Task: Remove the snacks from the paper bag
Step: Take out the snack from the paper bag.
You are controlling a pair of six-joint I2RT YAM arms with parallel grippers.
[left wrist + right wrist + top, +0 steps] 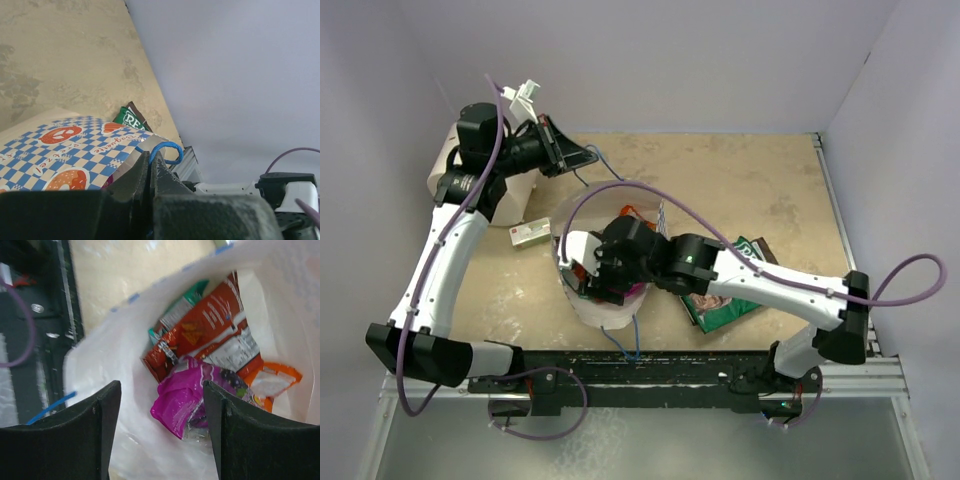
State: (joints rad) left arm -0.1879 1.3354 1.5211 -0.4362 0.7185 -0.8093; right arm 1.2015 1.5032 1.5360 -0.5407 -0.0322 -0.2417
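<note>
The paper bag (pixel 607 313) stands at the near middle of the counter (pixel 740 180), its mouth turned upward, and the blue checked band with orange pretzel marks is seen on its outer wall (pixel 75 150) in the left wrist view. The left arm (pixel 450 240) is raised from its base at the near left, bent sharply at the far left, and turned rightward toward the bag's far rim. The left jaws are clenched on the blue cord handle above the bag's far edge, with a loop of it standing out just beyond their tips. The right arm (pixel 770 285) is stretched low from the near right toward the left, its wrist tipped down over the bag's mouth. The right jaws are held spread apart inside the white interior (pixel 115 365), with nothing between them, above a magenta-purple packet (pixel 182 400). A red-orange packet (pixel 210 335) lies just beyond the magenta one, an orange packet (pixel 272 380) is tucked at its right, and a teal packet (pixel 175 315) shows at the far edge of the heap. Outside the bag, a green packet (pixel 720 305) and a darker packet (pixel 757 250) lie on the counter just right of it, partly covered by the right arm. A small whitish box (pixel 530 233) lies left of the bag.
</note>
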